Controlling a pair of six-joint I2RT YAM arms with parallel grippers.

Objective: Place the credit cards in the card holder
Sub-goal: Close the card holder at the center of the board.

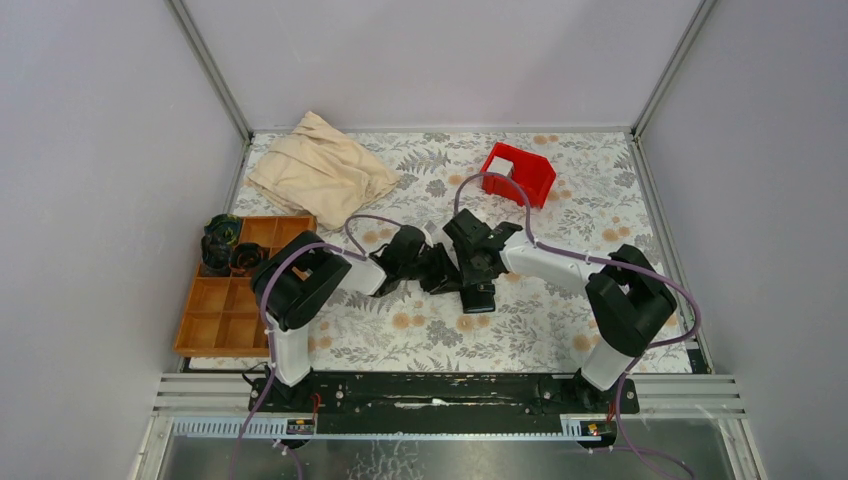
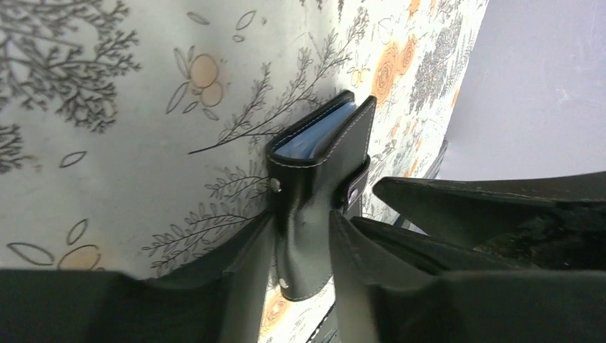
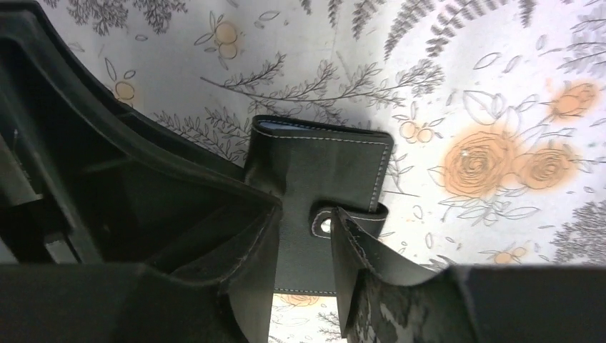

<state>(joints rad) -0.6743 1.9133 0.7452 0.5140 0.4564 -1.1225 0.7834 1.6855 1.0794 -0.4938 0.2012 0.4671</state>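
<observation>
**Wallet at centre table.** The black wallet (image 2: pixel 321 168) is flanked by both grippers on the flowered table (image 1: pixel 560 310). In the left wrist view alone, blue cards (image 2: pixel 314 136) are shown tucked in its open end. The left gripper (image 2: pixel 301 218) is set against both its sides; whether it is squeezed cannot be told. In the right wrist view, the clasp tab (image 3: pixel 336 218) is shown, with the right gripper (image 3: pixel 307 214) spread apart. Only from above are a red bin (image 1: pixel 518 172), a brown tray (image 1: pixel 225 310) and a beige cloth (image 1: pixel 320 165) seen.
</observation>
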